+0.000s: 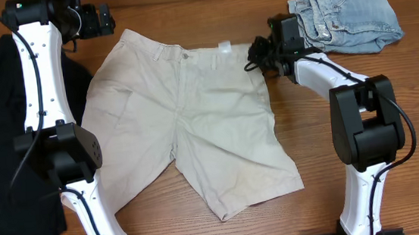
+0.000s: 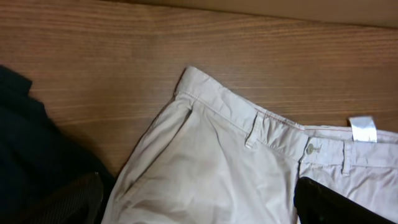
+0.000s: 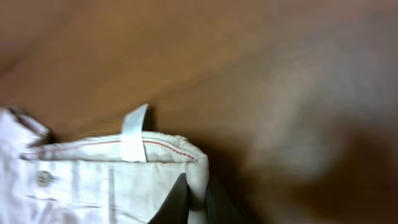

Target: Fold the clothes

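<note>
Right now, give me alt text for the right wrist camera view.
The right hand is pinched shut on the waistband corner of the pale cream cotton shorts. A small white label sticks up from the waistband, against the brown wooden table.

the left arm (image 1: 37, 64) stretches away from its base along the far left side, and the left gripper (image 1: 104, 22) points toward the middle, jaws spread wide, holding nothing. the right arm (image 1: 320, 73) bends forward and inward; the right gripper (image 1: 254, 54) sits low, fingers (image 3: 174, 208) pinched together on the waistband corner of the shorts (image 1: 194, 119).
</note>
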You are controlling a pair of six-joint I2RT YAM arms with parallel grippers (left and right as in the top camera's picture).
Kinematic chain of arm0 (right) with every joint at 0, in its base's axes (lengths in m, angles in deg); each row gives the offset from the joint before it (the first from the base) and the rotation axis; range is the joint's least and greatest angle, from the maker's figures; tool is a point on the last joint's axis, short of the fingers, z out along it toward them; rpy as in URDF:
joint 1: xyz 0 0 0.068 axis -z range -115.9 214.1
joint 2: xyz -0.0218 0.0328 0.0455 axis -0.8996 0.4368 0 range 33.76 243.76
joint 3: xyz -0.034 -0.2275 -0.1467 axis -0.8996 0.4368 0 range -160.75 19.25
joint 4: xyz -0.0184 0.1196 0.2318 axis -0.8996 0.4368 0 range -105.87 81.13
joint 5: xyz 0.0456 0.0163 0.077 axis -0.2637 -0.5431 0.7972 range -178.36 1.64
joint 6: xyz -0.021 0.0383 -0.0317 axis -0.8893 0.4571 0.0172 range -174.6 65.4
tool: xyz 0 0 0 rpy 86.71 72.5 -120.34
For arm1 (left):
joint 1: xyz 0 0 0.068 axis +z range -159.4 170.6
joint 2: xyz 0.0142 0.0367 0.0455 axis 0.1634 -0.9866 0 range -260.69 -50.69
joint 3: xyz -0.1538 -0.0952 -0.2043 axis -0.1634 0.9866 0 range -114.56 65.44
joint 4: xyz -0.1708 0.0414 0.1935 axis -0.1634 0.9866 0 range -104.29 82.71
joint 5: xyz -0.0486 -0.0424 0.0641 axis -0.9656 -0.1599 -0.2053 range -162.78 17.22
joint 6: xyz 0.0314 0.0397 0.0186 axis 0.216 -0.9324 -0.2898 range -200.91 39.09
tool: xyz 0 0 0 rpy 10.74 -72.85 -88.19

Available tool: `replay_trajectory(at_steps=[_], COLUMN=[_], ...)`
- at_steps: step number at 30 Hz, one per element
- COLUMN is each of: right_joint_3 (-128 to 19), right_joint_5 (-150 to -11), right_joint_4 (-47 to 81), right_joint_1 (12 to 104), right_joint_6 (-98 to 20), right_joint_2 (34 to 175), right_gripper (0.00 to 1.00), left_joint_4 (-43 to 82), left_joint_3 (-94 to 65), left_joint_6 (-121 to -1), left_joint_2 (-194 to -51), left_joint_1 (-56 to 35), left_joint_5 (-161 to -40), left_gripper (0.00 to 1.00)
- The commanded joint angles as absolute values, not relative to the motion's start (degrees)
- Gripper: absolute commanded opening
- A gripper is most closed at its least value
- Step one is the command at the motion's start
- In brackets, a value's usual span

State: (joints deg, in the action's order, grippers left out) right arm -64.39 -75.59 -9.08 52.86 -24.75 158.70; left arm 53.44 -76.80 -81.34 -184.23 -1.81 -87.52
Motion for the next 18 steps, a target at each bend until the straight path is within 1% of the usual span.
replay_trajectory(at_steps=[1,3,9,10,11,12,13,14,15,18], right_joint_3=[-68.5,-70.5,-72.1,-72.3,-72.5,-72.8,-73.2,-73.4,-73.5,-73.5], right_joint_5=[-75.4,-77.8,-78.1,-78.0,-77.8,-77.2,-75.9,-74.6,-74.0,-73.7], right_joint_4=[-12.7,-13.8,-19.6,-20.1,-19.9,-18.6,-17.0,-14.9,-12.3,-0.9], right_joint_1=[53.4,54.3,56.7,57.1,57.5,57.9,58.2,58.5,58.6,58.8], right_joint_6=[-29.6,-29.6,-30.9,-31.1,-31.1,-31.1,-31.1,-31.1,-31.1,-33.5], right_joint_2=[159.0,159.0,159.0,159.0,159.0,158.9,158.6,158.1,157.4,154.0], right_gripper=[0.04,0.04,0.04,0.12,0.29,0.71,0.89,0.98,1.0,1.0], left_joint_4=[53.0,52.9,52.7,52.7,52.7,52.7,52.8,52.8,52.9,53.2], left_joint_3=[-76.8,-76.8,-76.8,-76.8,-76.8,-76.8,-76.8,-76.8,-76.8,-76.8], left_joint_6=[-82.0,-82.0,-82.0,-82.0,-82.0,-82.0,-82.0,-82.1,-82.3,-82.3], left_joint_2=[-184.5,-184.5,-184.5,-184.5,-184.5,-184.5,-184.5,-184.5,-184.5,-184.5], left_joint_1=[-1.6,-1.6,-1.8,-1.9,-1.9,-2.0,-2.0,-2.0,-2.1,-2.1], left_joint_5=[-87.6,-88.4,-89.3,-89.3,-89.3,-89.3,-89.3,-89.3,-89.3,-89.3], left_gripper=[1.0,1.0,1.0,1.0,1.0,1.0,1.0,1.0,1.0,1.0])
